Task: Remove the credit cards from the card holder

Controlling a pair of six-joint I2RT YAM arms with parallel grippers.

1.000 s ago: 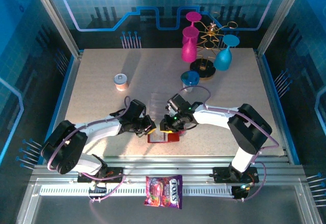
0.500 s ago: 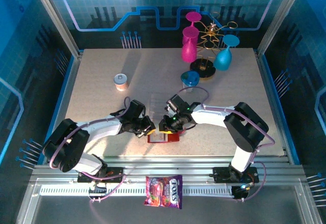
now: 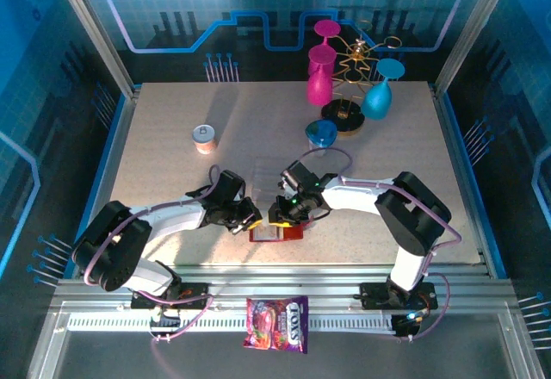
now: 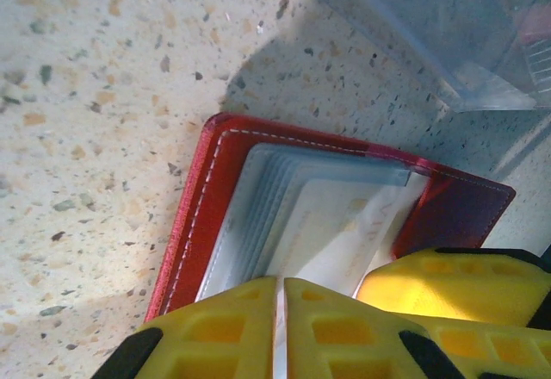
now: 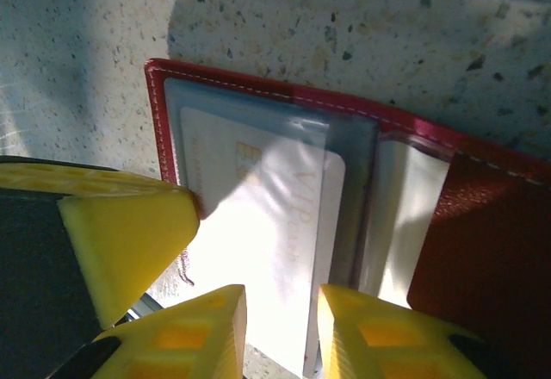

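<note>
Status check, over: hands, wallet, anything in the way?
Left hand shut, tips over wallet. Right hand slightly open over white card, card not out yet. Clear tray just beyond wallet, not blocking.

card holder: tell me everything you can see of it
The card holder is a small dark red leather-look wallet with pale stitching, lying open and flat on the speckled table beside a clear tray. Greyish clear pockets are stacked inside; a pale card shows through them. The left gripper and right gripper sit over its far edge.

Open card holder [image 4: 258, 215], end effector [image 4: 280, 288] pinched closed
</note>
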